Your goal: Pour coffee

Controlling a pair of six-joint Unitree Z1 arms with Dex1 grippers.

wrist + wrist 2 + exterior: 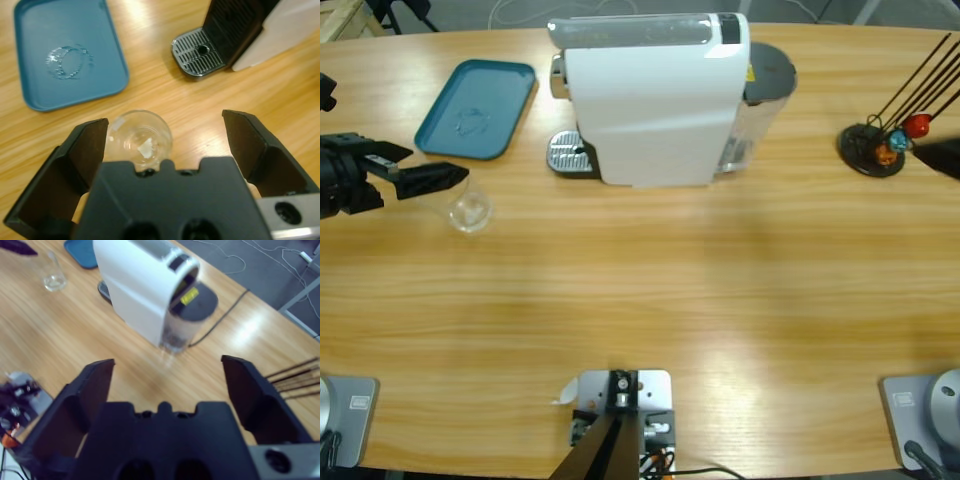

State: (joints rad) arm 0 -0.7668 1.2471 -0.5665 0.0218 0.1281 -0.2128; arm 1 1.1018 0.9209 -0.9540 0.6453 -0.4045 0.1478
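- Left gripper (162,132) comes in from the left edge of the worktop (640,300) with its jaws spread wide, grasping nothing; we see the clear glass cup (140,137) sitting between them, close to the one jaw and well apart from the other, so we judge this to be the line-up for a grasp.
- We find the cup standing upright on the worktop, just beside the near right corner of the teal tray (477,108) and left of the coffee machine (655,100); in the high view the gripper's tip lies just beside it, and we cannot tell whether they touch.
- We read the cup as empty, which fits a task that has hardly begun: it must reach the machine before any coffee can pour.
- We see the machine's metal drip grille (197,52) bare on its left side, facing the cup; that is probably where the cup belongs, under the spout.
- Right gripper (167,385) hangs released and empty above the right end of the worktop, looking back across at the machine; we think it is moving fast, clear of the work.
- We note a black stand of thin rods with coloured balls (880,145) at the far right, away from the cup's likely path.
- We would centre the jaws first, since thin glass could tip.
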